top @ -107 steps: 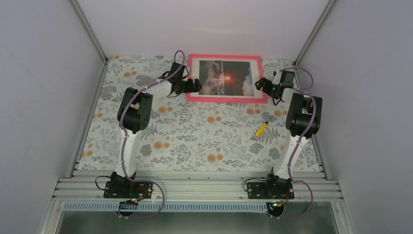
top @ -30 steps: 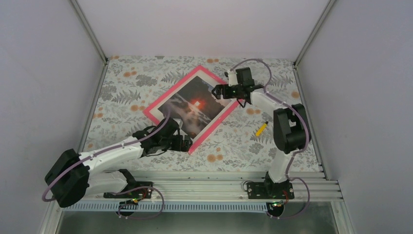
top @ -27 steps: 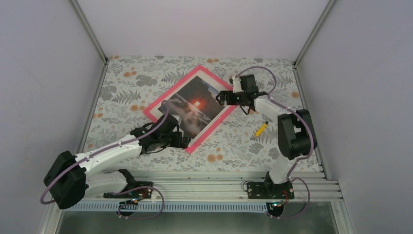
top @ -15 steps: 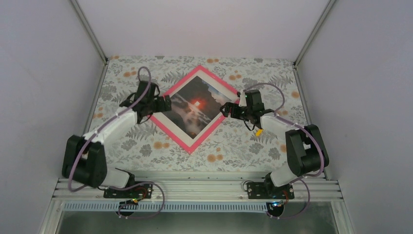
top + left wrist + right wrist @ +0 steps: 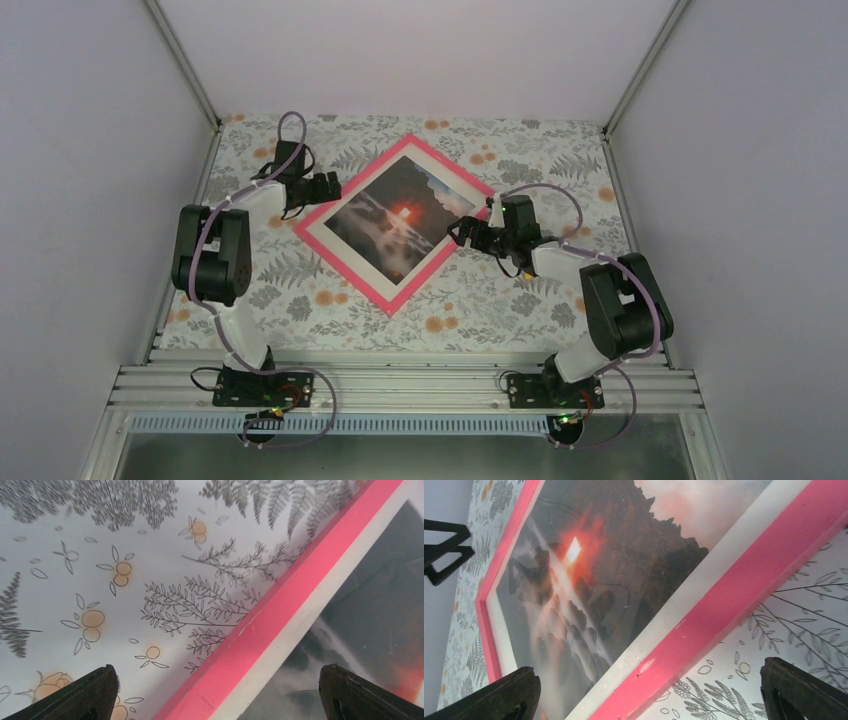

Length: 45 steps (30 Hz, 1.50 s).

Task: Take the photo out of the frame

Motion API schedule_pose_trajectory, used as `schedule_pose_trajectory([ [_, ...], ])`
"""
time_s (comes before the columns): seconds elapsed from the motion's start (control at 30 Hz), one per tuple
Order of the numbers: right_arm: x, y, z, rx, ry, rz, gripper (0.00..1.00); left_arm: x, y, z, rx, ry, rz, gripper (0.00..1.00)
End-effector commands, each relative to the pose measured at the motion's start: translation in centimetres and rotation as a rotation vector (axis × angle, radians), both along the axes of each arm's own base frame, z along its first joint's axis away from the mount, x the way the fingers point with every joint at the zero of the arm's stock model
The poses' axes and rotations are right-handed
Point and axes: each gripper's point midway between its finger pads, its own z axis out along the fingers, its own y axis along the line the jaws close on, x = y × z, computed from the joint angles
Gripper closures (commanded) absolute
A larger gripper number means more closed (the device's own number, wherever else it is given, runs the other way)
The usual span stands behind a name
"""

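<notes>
Floral-cloth worktop [image 5: 300, 290] between plain grey walls [image 5: 90, 150], pink frame [image 5: 342, 270] lying on it turned like a diamond

Frame lies flat and face up near the middle of the cloth; the photo [image 5: 400, 215] sits inside it, white border all round, red sun at its centre; left tool [image 5: 331, 187] is at the frame's upper-left edge, close to the left corner, fingers [image 5: 85, 695] spread wide and grasping nothing, the pink rail running between them in the wrist view; right tool [image 5: 460, 235] is at the opposite edge, just below the right corner, likewise spread wide with nothing held; whether either touches the frame I cannot tell
</notes>
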Motion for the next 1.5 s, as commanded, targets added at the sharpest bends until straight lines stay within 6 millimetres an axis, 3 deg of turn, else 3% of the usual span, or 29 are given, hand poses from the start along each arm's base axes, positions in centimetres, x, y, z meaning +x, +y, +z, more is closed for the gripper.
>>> schedule_pose_trajectory([
  [0.0, 0.0, 1.5, -0.1, 0.061, 0.005, 0.029, 0.00, 1.3, -0.8, -0.4, -0.047, -0.015, -0.072, 0.00],
  [0.3, 0.5, 1.8, -1.4, 0.066, 0.030, 0.011, 0.00, 0.3, -1.7, -3.0, -0.102, 0.050, -0.120, 0.00],
  [0.6, 1.9, 2.4, -2.2, 0.068, 0.054, 0.012, 0.00, -2.5, -2.8, -4.3, -0.168, 0.083, -0.150, 0.00],
  [1.13, 9.0, 2.3, -1.6, -0.029, 0.010, 0.032, 0.00, -7.8, -6.9, -1.6, -0.293, 0.070, -0.228, 0.00],
  [1.47, 11.3, 3.4, -2.3, -0.084, -0.013, 0.133, 0.00, -12.4, -11.6, -0.8, -0.309, 0.082, -0.319, 0.00],
])
